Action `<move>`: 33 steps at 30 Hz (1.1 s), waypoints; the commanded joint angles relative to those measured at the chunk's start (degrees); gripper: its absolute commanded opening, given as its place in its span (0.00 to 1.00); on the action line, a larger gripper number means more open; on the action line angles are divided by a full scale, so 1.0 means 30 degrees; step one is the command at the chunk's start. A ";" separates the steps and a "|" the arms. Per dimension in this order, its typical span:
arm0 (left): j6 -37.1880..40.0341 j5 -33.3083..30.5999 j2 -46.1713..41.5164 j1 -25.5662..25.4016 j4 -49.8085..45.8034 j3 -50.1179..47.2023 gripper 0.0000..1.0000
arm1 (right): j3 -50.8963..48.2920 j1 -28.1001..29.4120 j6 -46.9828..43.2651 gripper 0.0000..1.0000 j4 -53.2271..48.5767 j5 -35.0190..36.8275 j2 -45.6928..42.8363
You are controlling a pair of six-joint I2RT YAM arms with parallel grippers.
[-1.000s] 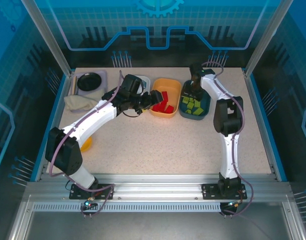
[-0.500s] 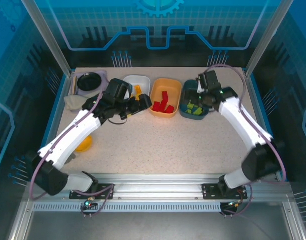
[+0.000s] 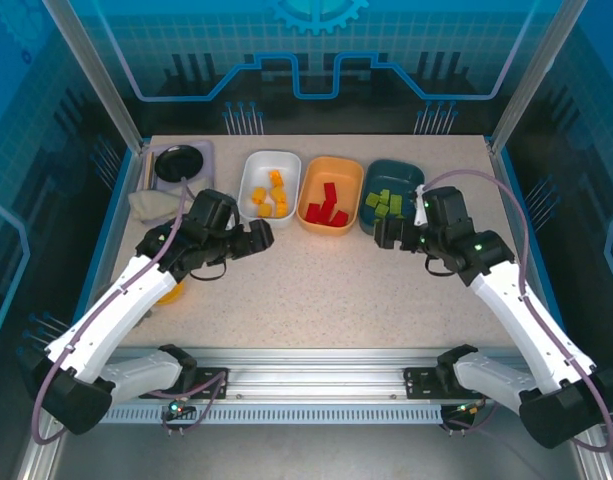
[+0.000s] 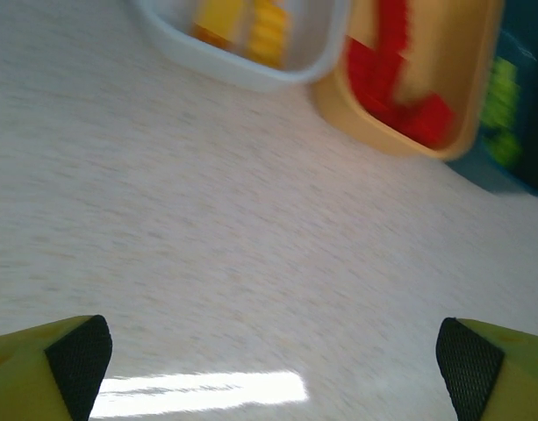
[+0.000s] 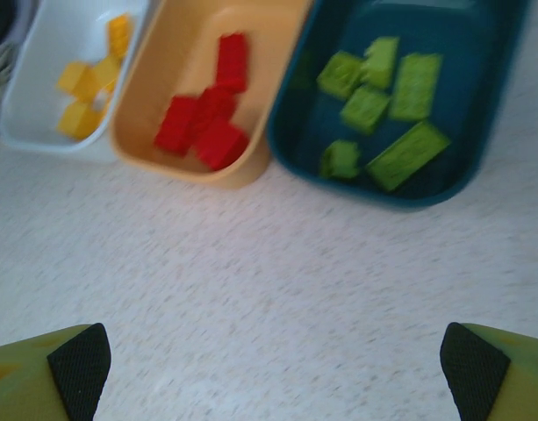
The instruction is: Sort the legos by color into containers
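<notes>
both grippers hung well above the table (image 3: 326,290), on the near side of the bins. the left gripper (image 3: 260,236) sat just off the near corner of the white bin (image 3: 271,162), fingers spread wide with nothing between them. the right gripper (image 3: 385,235) hovered by the near corner of the teal bin (image 3: 401,174), equally spread and empty.

the legos lay sorted: yellow bricks (image 3: 270,196) in the white bin, red bricks (image 3: 327,211) in the orange bin (image 3: 336,170), green bricks (image 3: 386,203) in the teal one. every brick i could find lay in a bin, so the job looked as good as finished.

the danger from here was the arms themselves. each gripper sat close to a light, shallow bin, and a careless low swing forward or sideways could clip a rim, shove the bin into its neighbour and tip bricks into the wrong colour.

a yellowish thing (image 3: 172,292) peeked out from under the left forearm. it was probably a small bowl, though the arm covered most of it. a low sweep of that arm could knock it along the table.
</notes>
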 commanded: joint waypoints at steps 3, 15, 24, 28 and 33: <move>0.3764 -0.9079 -0.3845 0.0330 0.4804 -0.5216 0.99 | -0.2250 -0.2370 -0.1449 1.00 0.3806 0.3218 -0.1193; 0.8966 -0.6116 -0.3713 0.5671 1.4982 -1.3712 0.99 | -1.1219 -0.3808 -0.6129 1.00 1.5797 0.4040 0.1315; 1.0002 -0.3052 0.3560 0.7458 2.1546 -1.2041 0.99 | -1.0410 -0.5145 -0.7821 1.00 2.2946 0.0873 0.6584; 0.9712 -0.1922 0.5602 0.8513 2.3645 -1.1127 0.99 | -0.9844 -0.5948 -0.7754 1.00 2.4008 -0.0540 0.8314; 1.1176 -0.0637 0.5911 0.8937 2.5324 -1.1318 0.99 | -1.2520 -0.6033 -0.8094 1.00 2.8852 -0.1570 0.8510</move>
